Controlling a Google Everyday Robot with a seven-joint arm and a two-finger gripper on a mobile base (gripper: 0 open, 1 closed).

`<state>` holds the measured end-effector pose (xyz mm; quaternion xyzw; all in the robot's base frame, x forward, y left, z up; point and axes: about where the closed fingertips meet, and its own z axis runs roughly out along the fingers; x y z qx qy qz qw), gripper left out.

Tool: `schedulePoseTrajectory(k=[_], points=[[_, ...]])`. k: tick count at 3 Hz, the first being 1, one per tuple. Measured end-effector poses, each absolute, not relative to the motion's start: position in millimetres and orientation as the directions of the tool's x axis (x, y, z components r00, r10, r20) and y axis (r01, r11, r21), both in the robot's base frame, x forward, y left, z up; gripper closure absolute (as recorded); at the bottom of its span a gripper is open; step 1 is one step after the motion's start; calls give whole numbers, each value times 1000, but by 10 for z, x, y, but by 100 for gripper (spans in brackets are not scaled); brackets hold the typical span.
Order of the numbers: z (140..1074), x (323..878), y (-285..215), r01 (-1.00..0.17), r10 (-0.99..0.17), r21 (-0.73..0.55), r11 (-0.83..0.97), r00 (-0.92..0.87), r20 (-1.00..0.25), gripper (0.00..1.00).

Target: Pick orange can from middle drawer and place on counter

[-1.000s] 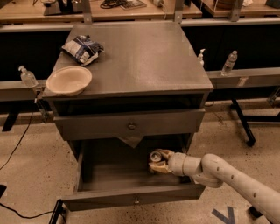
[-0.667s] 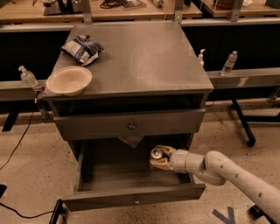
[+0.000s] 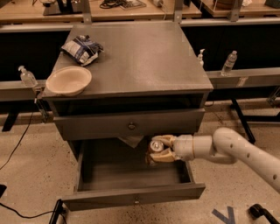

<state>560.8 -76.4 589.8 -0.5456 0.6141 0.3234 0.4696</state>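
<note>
The setting is a robotics laboratory or workshop. Indicators: light wooden benches (image 3: 131,11) along the rear, carrying equipment and cables; a speckled hard floor (image 3: 30,175) with a loose black cable (image 3: 19,142) and a blue tape mark (image 3: 225,215); clear plastic bottles (image 3: 229,63) on a lower ledge; a freestanding grey drawer cabinet (image 3: 131,125). A white robot arm (image 3: 240,151) reaches in from the right; its gripper (image 3: 154,149) is over the open middle drawer (image 3: 131,200), fingers closed around the orange can (image 3: 156,145).
</note>
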Motion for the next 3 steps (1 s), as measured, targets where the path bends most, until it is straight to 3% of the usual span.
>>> schedulePoseTrajectory(k=[1,3], points=[[6341,5527,-768,-990,-419,-106,98,56,-906,100],[6287,5528,-738,-989,-412,-106,101,55,-910,100]])
